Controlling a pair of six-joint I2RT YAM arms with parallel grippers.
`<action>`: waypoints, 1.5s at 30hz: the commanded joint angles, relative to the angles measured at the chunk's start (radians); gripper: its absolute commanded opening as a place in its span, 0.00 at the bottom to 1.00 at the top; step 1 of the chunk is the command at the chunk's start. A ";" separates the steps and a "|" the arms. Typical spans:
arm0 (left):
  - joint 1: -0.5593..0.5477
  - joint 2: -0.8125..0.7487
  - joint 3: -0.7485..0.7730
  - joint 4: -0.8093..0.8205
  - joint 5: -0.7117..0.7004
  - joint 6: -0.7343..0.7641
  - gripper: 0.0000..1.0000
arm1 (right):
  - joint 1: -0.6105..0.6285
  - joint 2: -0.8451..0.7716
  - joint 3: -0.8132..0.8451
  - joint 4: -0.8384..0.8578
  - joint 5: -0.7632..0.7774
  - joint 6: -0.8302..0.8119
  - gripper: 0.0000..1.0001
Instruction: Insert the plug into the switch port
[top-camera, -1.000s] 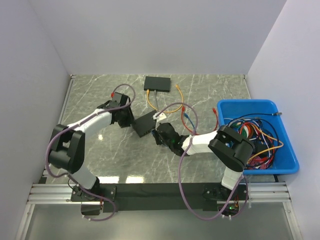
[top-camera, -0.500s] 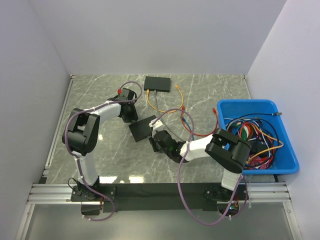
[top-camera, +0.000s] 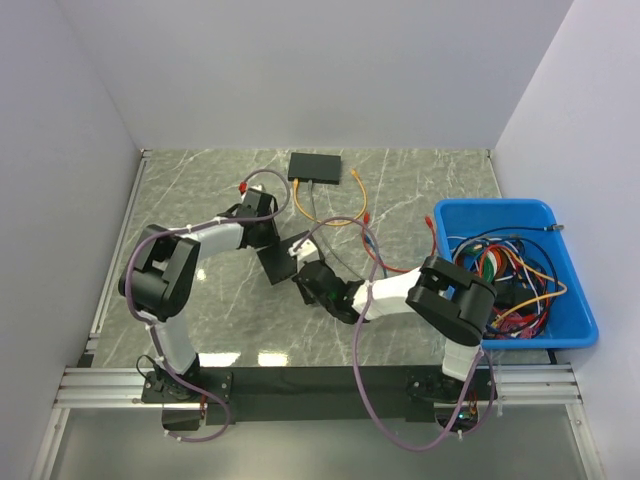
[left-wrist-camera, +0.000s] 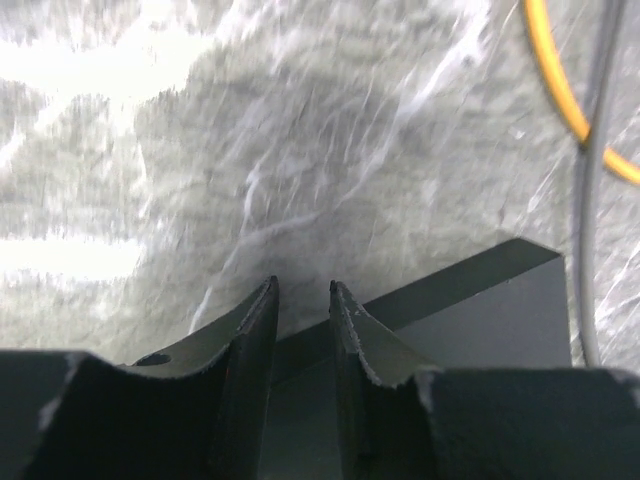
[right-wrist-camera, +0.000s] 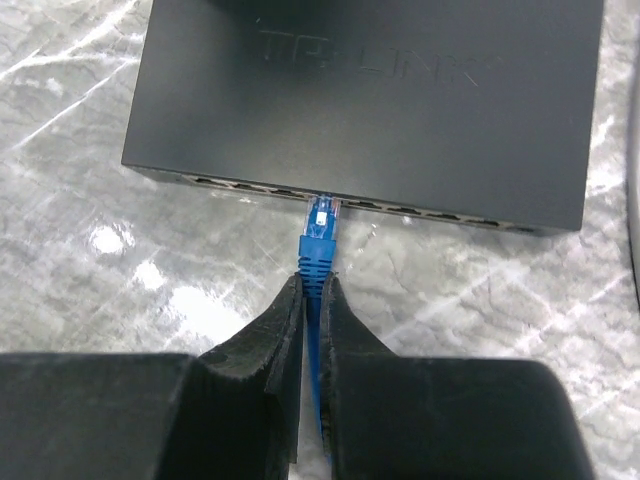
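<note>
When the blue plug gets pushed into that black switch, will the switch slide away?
Likely, unless braced: the black switch looks thin and light on a smooth marble table. The left pincer by its back edge may steady it.

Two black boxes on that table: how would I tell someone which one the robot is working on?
From the blue bin at the right, look left to the middle of the marble table. The network switch lies there between the left gripper and right gripper, a blue plug at its ports. The other black box sits farther back, away from both.
</note>
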 joint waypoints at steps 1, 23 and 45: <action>-0.077 0.046 -0.104 -0.114 0.093 -0.007 0.34 | -0.013 0.049 0.128 0.025 0.036 -0.040 0.00; -0.227 0.063 -0.336 0.063 0.143 -0.099 0.31 | -0.138 0.028 0.266 -0.009 -0.006 -0.010 0.00; -0.264 0.135 -0.402 0.166 0.169 -0.141 0.29 | -0.189 0.077 0.289 -0.044 -0.001 0.082 0.13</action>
